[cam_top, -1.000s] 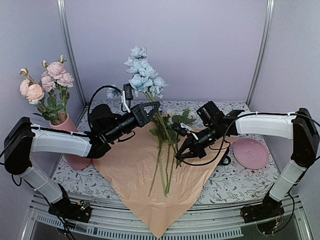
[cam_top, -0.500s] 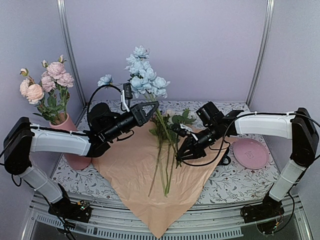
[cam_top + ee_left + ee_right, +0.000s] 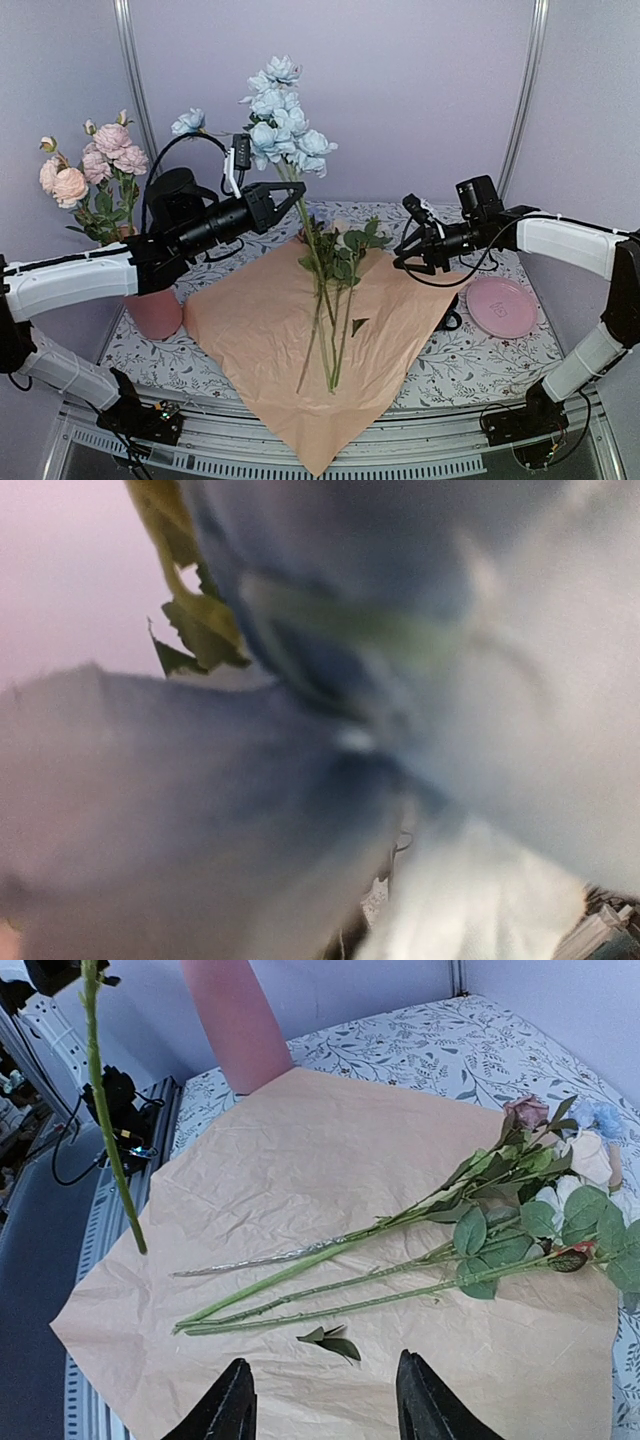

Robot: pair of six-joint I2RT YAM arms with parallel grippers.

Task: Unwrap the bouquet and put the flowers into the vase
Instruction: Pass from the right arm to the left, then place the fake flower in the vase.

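Observation:
My left gripper (image 3: 297,192) is shut on the stem of a light blue flower (image 3: 279,112) and holds it upright above the paper; its stem (image 3: 110,1120) hangs free. In the left wrist view, blurred blue petals (image 3: 420,640) fill the frame and hide the jaws. The remaining flowers (image 3: 400,1250) lie with their long stems across the opened peach paper (image 3: 260,330). My right gripper (image 3: 325,1410) is open and empty over the paper's right side, also seen from above as the right gripper (image 3: 403,258). The pink vase (image 3: 155,312) stands at the left with pink flowers (image 3: 95,165) in it.
A flat pink plate (image 3: 501,306) lies at the right, with a dark object (image 3: 450,321) between it and the paper. A small loose leaf (image 3: 333,1340) lies on the paper near my right fingers. The floral tablecloth (image 3: 470,365) shows around the paper.
My left arm has lifted the blue flower up and to the left. My right gripper has opened and drawn back to the right, away from the stems.

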